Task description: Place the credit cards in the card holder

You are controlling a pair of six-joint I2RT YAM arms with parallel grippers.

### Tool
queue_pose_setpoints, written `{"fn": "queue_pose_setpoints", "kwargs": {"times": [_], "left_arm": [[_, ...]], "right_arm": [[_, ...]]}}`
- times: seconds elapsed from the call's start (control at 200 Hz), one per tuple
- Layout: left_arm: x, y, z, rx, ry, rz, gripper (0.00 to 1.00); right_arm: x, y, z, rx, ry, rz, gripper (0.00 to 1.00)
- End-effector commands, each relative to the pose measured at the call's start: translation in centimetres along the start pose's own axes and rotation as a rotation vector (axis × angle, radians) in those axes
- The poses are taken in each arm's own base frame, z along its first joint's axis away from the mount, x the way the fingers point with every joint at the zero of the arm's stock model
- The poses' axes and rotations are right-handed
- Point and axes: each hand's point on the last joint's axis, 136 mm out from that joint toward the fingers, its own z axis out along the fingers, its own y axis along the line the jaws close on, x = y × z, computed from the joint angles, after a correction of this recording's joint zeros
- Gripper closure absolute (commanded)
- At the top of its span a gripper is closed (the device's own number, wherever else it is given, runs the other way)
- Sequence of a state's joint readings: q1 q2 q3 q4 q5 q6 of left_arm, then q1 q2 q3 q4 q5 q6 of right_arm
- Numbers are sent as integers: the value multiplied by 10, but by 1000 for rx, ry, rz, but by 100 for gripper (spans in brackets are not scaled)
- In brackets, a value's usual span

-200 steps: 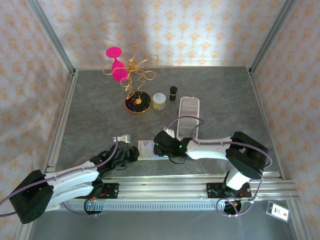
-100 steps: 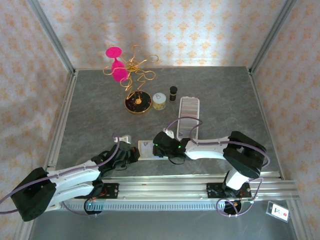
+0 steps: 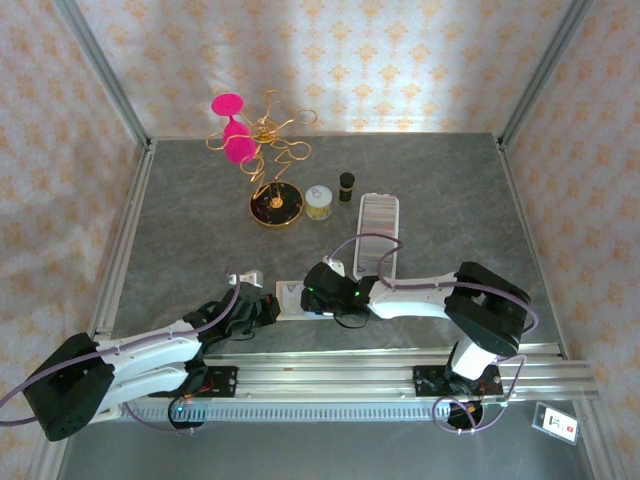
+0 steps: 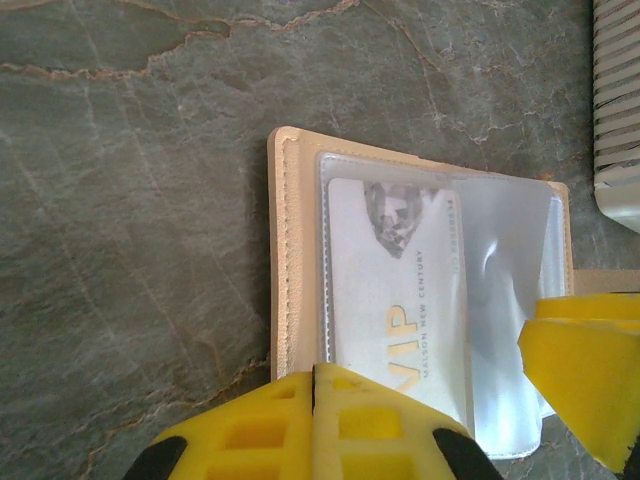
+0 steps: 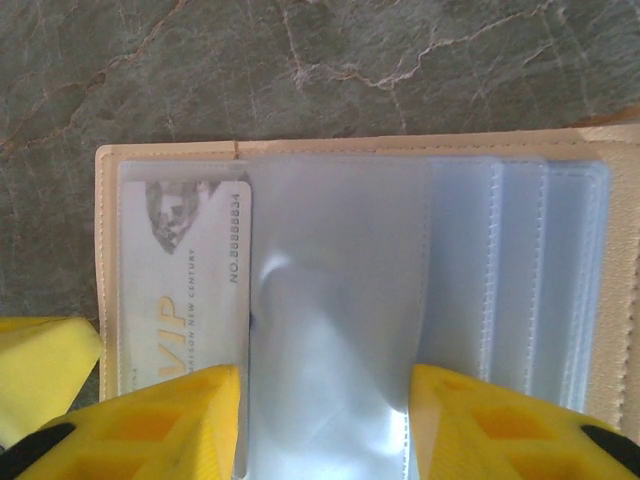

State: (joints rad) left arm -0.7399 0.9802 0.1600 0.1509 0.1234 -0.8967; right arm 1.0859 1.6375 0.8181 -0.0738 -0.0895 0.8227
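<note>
One whitish VIP credit card point(image 4: 400, 300) sat sleeved in the cream-beige folding card holder point(image 4: 292, 250) — left claw point(image 4: 315, 388) closed, right claw point(image 5: 325, 400) half-open and empty — others presumably yet to go.

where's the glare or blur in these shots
Left wrist: white sheen on the clear sleeve of the card holder, VIP card print sharp; right wrist: soft glare where that sleeve bulges; top external: bright patch on the back wall.

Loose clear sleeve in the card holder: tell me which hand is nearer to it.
Right. The right hand straddles the loose clear sleeve, one finger each side. The left hand is shut at the card holder's edge, by the VIP card.
</note>
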Motion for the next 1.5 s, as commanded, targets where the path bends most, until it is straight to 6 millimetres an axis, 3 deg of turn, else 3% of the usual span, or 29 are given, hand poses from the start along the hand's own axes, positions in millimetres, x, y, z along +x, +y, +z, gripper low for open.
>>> {"fn": "queue_pose_setpoints", "kwargs": {"times": [0.0, 0.305, 0.526, 0.721, 0.906, 1.206, 1.402, 1.497], "left_arm": [[2, -1, 1, 13, -2, 1, 99], [2, -1, 1, 13, -3, -3, 100], [2, 0, 2, 8, -5, -4, 100], [0, 2, 1, -4, -13, -6, 100], [-5, 6, -5, -18, -47, -15, 100], [-12, 8, -17, -2, -100, -63, 100], [-23, 12, -27, -20, -161, -77, 100], [-26, 8, -30, -9, -172, -74, 100]], "right_arm": [[-10, 18, -8, -41, -38, 14, 53], [-21, 29, -19, -82, -76, 22, 53], [-19, 53, -21, -206, -59, 50, 53], [-9, 58, -6, -234, -11, 62, 56], [-10, 69, -4, -261, -8, 51, 57], [0, 69, 17, -238, 37, 44, 55], [1, 74, 19, -245, 46, 34, 53], [-10, 74, 10, -224, -2, 4, 53]]}}
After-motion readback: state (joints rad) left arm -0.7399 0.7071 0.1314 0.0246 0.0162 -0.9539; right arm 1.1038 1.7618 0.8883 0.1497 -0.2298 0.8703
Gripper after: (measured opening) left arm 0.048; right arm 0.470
